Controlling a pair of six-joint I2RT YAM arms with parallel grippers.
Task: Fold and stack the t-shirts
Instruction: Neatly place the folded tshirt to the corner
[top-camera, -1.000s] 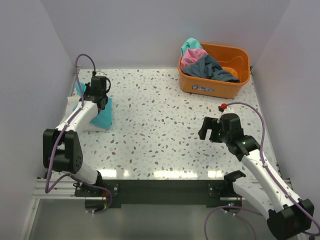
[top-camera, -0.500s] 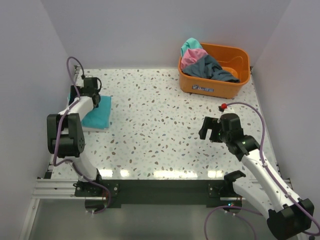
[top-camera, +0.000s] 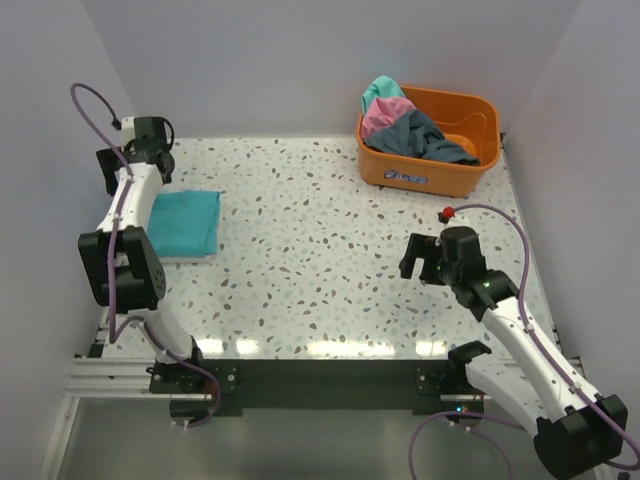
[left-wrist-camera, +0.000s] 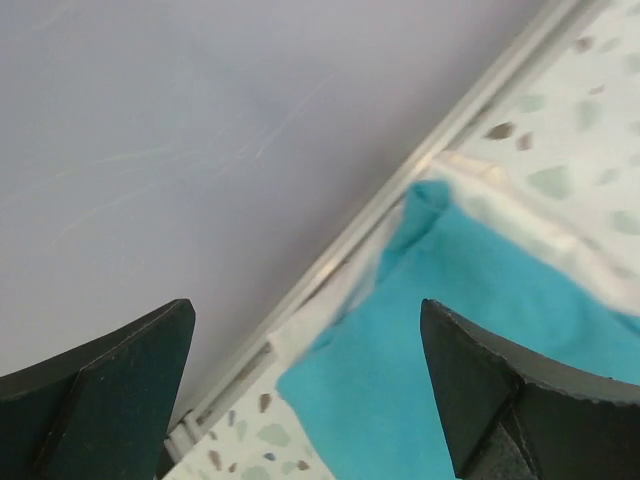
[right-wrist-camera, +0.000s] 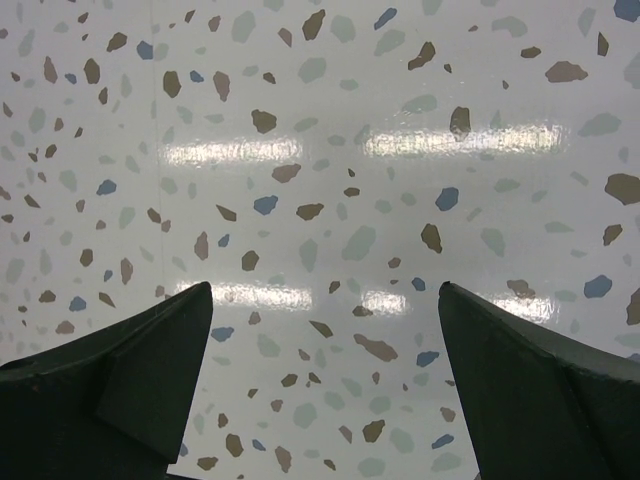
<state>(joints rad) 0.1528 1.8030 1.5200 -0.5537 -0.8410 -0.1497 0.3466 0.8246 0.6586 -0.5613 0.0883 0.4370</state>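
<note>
A folded teal t-shirt (top-camera: 185, 222) lies flat at the table's left side on a cream-white folded one, whose edge (top-camera: 181, 258) shows under it. My left gripper (top-camera: 140, 150) is raised beyond the stack near the far left corner, open and empty. In the left wrist view the teal shirt (left-wrist-camera: 480, 330) and the pale edge (left-wrist-camera: 330, 305) lie below my left gripper (left-wrist-camera: 307, 330). My right gripper (top-camera: 420, 258) hovers open over bare table at the right, and the right wrist view shows nothing between the jaws of this gripper (right-wrist-camera: 325, 300).
An orange tub (top-camera: 470, 110) stands at the back right with a pink shirt (top-camera: 383, 113), a dark grey one (top-camera: 425, 135) and a teal one (top-camera: 380, 90) heaped in it. White walls close in the left, back and right sides.
My left gripper opened and let go of the teal shirt, which now lies flat on the stack. The left arm drew back toward the far left corner. The right arm stayed still.
</note>
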